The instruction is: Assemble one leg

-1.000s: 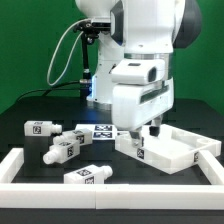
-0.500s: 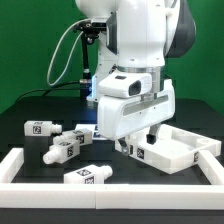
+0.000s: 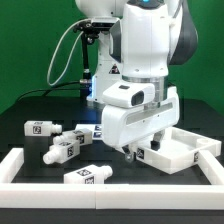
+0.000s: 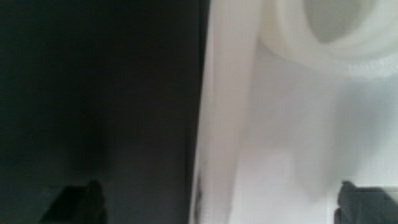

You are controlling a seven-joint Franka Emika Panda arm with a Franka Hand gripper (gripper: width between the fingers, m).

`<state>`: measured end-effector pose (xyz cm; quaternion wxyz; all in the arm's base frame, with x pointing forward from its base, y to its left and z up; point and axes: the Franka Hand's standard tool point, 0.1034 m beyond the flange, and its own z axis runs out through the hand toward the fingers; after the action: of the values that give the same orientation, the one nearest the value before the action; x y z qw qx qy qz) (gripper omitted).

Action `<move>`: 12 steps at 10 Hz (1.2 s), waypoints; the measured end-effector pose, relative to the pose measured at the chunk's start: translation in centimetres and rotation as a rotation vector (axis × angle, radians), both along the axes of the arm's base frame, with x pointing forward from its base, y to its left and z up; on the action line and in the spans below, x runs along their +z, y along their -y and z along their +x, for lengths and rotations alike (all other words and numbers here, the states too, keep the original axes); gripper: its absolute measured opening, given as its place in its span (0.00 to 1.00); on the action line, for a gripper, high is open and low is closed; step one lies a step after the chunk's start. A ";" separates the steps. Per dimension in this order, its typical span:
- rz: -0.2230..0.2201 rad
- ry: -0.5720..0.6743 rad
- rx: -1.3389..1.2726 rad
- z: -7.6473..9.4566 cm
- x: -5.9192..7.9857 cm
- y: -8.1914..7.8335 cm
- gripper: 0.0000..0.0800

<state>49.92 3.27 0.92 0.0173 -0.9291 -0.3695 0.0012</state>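
Several legs lie on the dark table at the exterior view's left: small white pegs with black-and-white tags, one [image 3: 40,126] at the far left, one [image 3: 72,134] behind, one [image 3: 62,150] in the middle and one [image 3: 86,176] nearest the front. My gripper [image 3: 143,148] hangs over the left edge of the large white panel [image 3: 178,150], away from the legs. In the wrist view the gripper [image 4: 219,203] is open and empty. Its dark fingertips [image 4: 75,200] stand wide apart, with the panel's edge [image 4: 267,120] between them. No leg shows in the wrist view.
White border rails run along the left [image 3: 14,165] and the front [image 3: 120,205] of the table. The marker board [image 3: 100,130] lies behind the gripper. A black cable [image 3: 62,55] hangs at the back left. A raised round corner [image 4: 329,40] of the panel shows in the wrist view.
The hand has turned, and has come lower over the panel's left edge. The legs and the panel have not moved.
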 end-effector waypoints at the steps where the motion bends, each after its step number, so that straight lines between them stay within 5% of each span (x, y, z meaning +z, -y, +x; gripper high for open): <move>1: 0.000 0.000 0.000 0.0 0.0 0.0 0.76; 3: 0.000 0.000 0.000 0.0 0.0 0.0 0.30; 4: 0.000 0.000 0.000 0.0 0.0 0.0 0.30; 5: 0.000 0.000 0.000 0.0 0.0 0.0 0.08; 7: 0.000 0.000 -0.007 0.0 0.1 0.3 0.06; 12: -0.001 -0.064 -0.366 -2.0 2.6 5.7 0.06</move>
<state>47.91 -2.44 3.56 0.0283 -0.9803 -0.1935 0.0276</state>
